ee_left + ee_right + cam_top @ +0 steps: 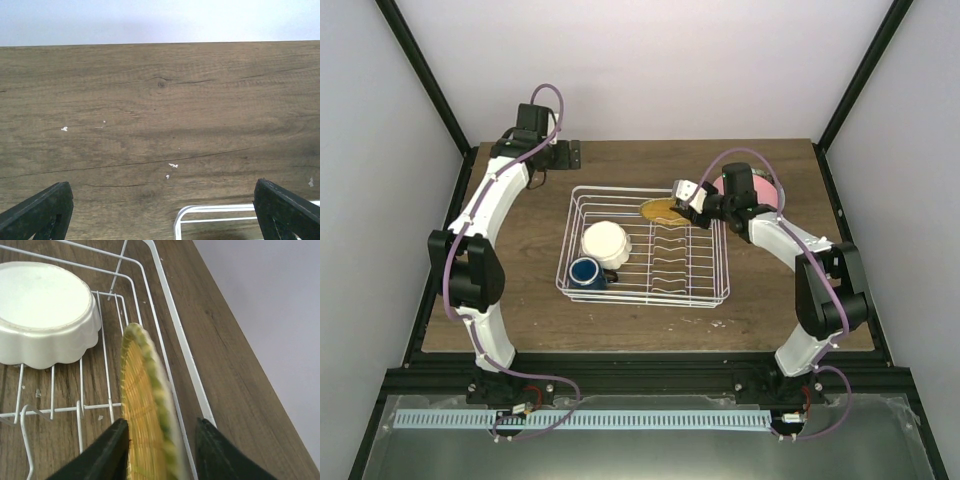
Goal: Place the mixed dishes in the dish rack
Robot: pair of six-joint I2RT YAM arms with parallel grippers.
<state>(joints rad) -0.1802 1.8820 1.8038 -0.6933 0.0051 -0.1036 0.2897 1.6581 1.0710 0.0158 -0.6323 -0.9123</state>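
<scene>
The white wire dish rack (645, 300) sits mid-table. In it, a cream-white bowl (605, 242) lies upside down and a dark blue mug (587, 272) stands at its front left. My right gripper (684, 203) is at the rack's back right corner, its jaws around the yellow-orange grid plate (660, 209). In the right wrist view the plate (145, 405) stands on edge, blurred, touching the left finger (107, 450), with a gap to the right finger. The bowl (45, 310) lies beyond it. My left gripper (558, 155) is open and empty at the back left. A pink plate (767, 188) lies behind my right arm. The edge of a pale green plate shows from under it.
The left wrist view shows bare wood table and one corner of the rack (210, 207) between the open fingers (40, 210). The rack's right rim (175, 325) runs close beside the plate. The table's back edge meets a pale wall.
</scene>
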